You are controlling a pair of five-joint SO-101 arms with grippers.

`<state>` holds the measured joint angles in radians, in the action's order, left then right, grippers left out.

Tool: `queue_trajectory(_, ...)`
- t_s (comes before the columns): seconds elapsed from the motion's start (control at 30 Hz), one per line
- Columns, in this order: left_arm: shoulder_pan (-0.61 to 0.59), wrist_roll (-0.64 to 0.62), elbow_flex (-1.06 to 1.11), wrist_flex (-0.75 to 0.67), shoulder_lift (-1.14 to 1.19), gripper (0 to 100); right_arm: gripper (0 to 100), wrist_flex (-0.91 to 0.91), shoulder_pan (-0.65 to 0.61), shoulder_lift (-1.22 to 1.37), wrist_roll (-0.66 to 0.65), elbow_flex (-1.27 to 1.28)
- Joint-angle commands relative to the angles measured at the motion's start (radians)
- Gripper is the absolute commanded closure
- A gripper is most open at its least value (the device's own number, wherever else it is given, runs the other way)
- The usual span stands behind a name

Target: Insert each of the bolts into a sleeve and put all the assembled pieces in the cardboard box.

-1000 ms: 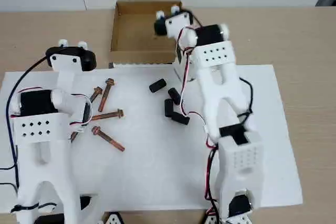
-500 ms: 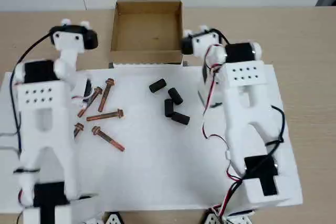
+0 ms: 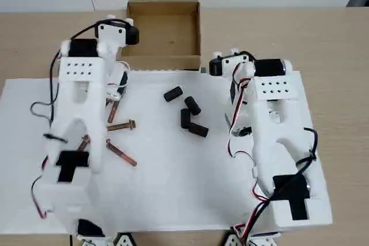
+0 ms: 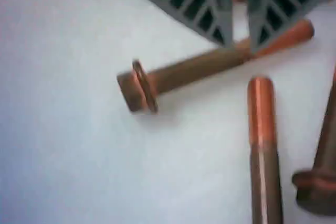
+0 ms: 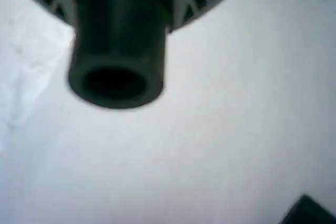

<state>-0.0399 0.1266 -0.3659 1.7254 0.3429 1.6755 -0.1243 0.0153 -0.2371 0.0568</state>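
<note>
Several copper bolts lie on the white paper at the left, one pointing sideways, another nearer the front. My left gripper hangs low over them. In the left wrist view its jaws stand shut to a thin slit just above the shaft of a lying bolt, not around it. Several black sleeves lie loose mid-paper. My right gripper is shut on a black sleeve, held open end outward above the paper. The cardboard box stands at the back.
Two more bolts lie close beside the left gripper's tips. A dark corner shows at the edge of the right wrist view. The right arm stretches along the paper's right side, its wires hanging near the sleeves.
The left arm has swung forward and rightward, down over the bolts. The right arm has drawn back from over the box to the paper's right side.
</note>
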Motion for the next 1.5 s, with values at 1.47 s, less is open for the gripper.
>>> queue_trajectory(1.47,-0.048,0.003,-0.398,-0.038,0.48,89,99.4,-0.007,0.001,-0.056,-0.003,0.008)
